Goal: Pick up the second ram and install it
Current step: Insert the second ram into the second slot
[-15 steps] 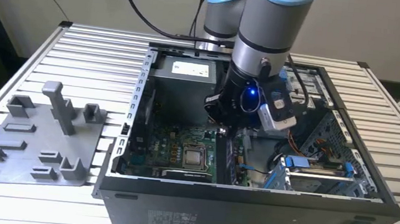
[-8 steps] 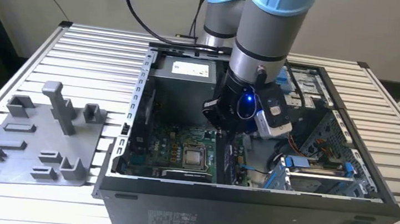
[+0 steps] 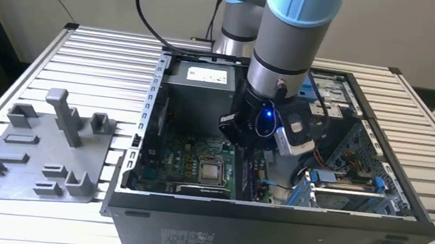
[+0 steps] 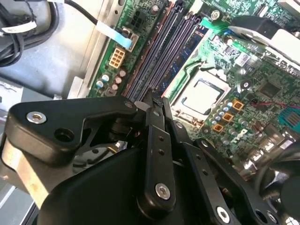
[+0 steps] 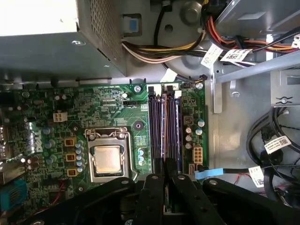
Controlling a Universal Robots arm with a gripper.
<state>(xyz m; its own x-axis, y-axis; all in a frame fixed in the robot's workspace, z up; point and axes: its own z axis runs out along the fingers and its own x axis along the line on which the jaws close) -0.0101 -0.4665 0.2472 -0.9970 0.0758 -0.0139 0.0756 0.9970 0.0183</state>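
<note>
Arm reaches down into open PC case [image 3: 271, 225], centre of the exterior view. Gripper [image 5: 165, 166] sits directly over the memory slots [image 5: 164, 126] beside the CPU socket [image 5: 108, 157]. Jaws nearly together, gripping the second ram [image 5: 164, 140], a thin edge-on board standing in the slot row. Grey tray [image 3: 44, 152] on counter [image 3: 103, 55], lower left of the exterior view.

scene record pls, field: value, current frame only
arm: reaching down into the open PC case
gripper: over the near end of the memory slots, fingers drawn close together
second ram: thin dark board edge standing in the slots, in line with the fingers; held or seated, cannot tell
CPU socket: beside the slots, CPU in it, no cooler fitted
grey tray: on the table at the exterior view's left, nothing on it
</note>
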